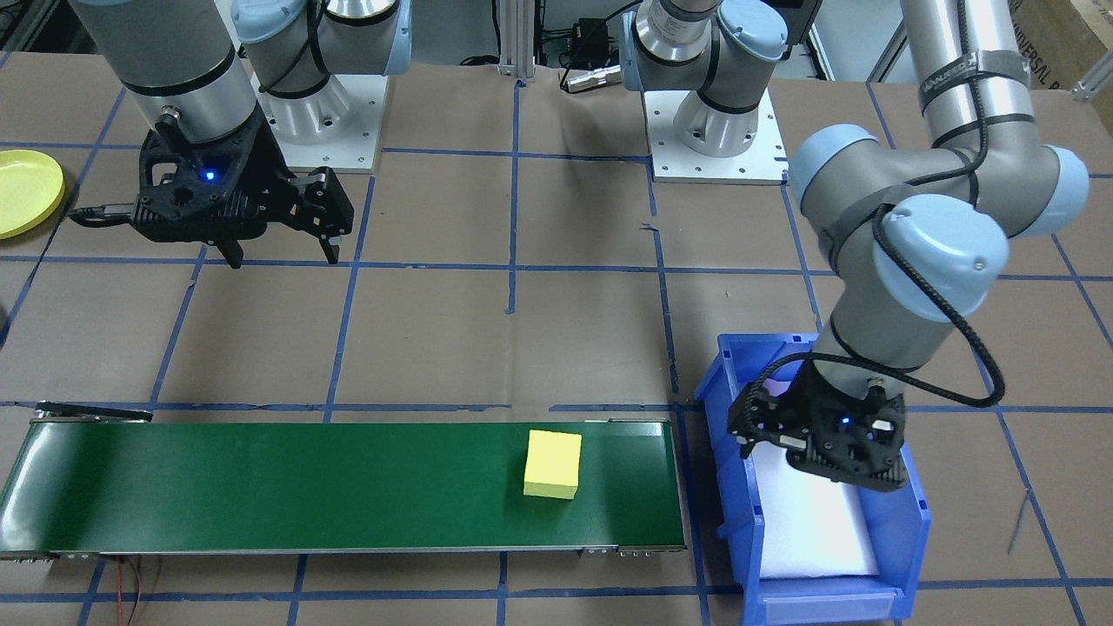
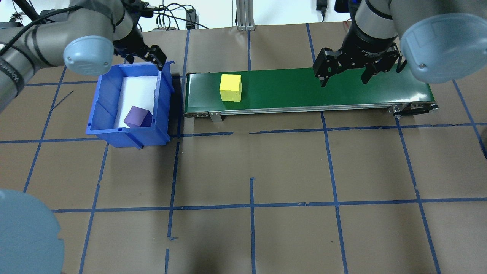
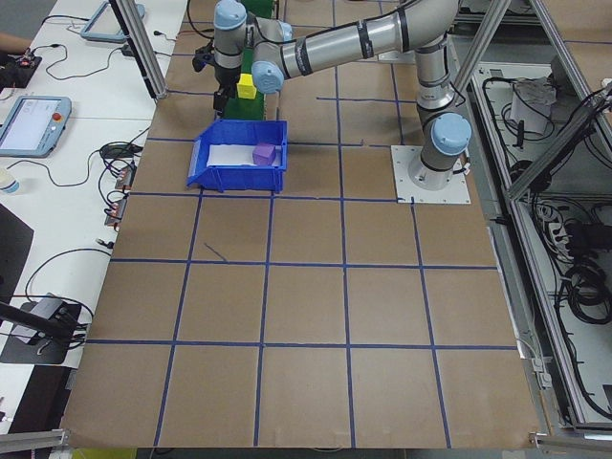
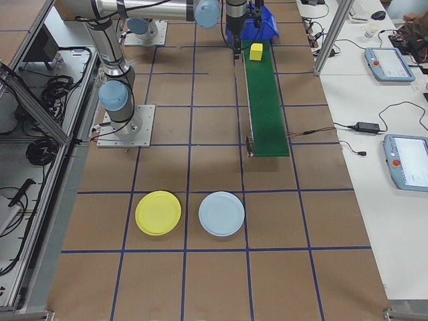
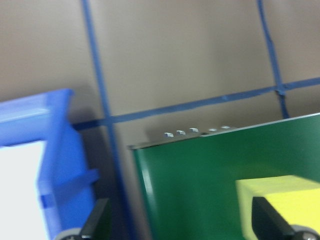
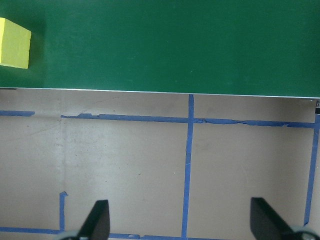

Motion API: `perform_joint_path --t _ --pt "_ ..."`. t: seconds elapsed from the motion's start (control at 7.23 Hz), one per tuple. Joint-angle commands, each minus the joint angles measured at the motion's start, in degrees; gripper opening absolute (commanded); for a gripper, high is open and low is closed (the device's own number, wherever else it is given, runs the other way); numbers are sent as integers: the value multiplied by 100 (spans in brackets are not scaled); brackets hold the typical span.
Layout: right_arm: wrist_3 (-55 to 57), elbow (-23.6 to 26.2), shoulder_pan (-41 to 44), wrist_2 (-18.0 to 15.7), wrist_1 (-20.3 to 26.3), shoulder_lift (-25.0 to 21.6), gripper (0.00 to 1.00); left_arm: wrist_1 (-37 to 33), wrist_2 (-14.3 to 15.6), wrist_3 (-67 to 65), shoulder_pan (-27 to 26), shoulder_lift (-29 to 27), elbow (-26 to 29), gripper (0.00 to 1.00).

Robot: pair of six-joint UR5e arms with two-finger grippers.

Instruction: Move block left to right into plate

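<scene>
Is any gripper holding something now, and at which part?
Nothing is held. The left gripper and right gripper are open and empty; the yellow block lies free on the belt.

The cardboard box at the front-facing view's one o'clock corner shows part of the word "UNIVERSAL". Lettering on the band around the left arm there is too small to read. Nothing else is legible.
</scene>
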Motion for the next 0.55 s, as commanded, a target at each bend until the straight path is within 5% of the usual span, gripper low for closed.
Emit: perform_joint_path --t 0.0,0.41 --pt "-174 -38 -92 -25 -2 6 100 -70 20 1563 612 274 -691 100" --pt "-264 -65 -241 -60 42 6 100 -281 -41 1592 588 241 -1326 100"
